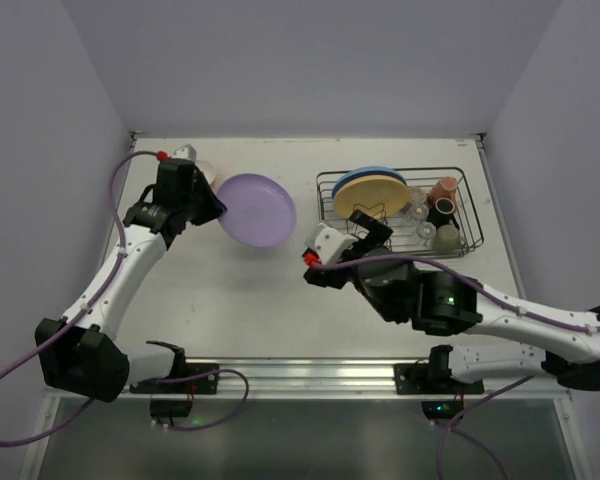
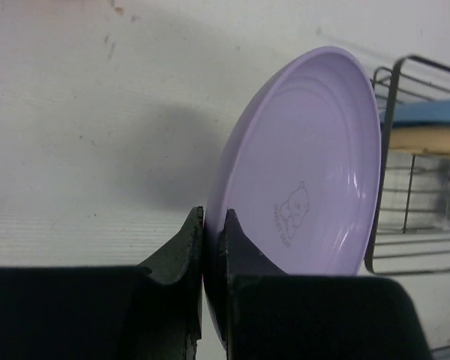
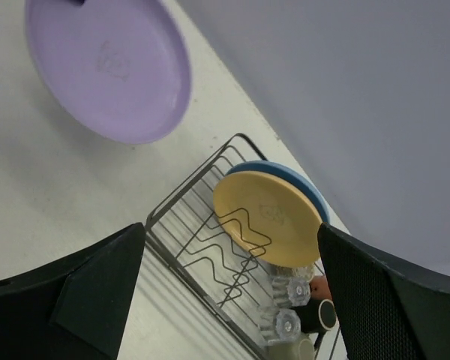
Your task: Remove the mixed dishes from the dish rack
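Note:
My left gripper (image 1: pixel 217 207) is shut on the near rim of the lilac plate (image 1: pixel 258 208), left of the dish rack (image 1: pixel 470 215). In the left wrist view the fingers (image 2: pixel 191 240) pinch the rim and the plate (image 2: pixel 307 165) is tilted over the table. The rack holds an upright tan plate (image 1: pixel 372 192) with a blue plate (image 1: pixel 365 174) behind it, three clear glasses (image 1: pixel 416 213), a pink mug (image 1: pixel 445 187), a dark mug (image 1: pixel 442 208) and a beige mug (image 1: pixel 447 236). My right gripper (image 1: pixel 372 228) is open and empty at the rack's front left corner (image 3: pixel 172 210), facing the tan plate (image 3: pixel 285 225).
A pale round object (image 1: pixel 204 171) sits partly hidden behind my left wrist at the table's back left. The table is walled at the back and both sides. The rack's wire prongs (image 3: pixel 236 247) stand in front of the tan plate.

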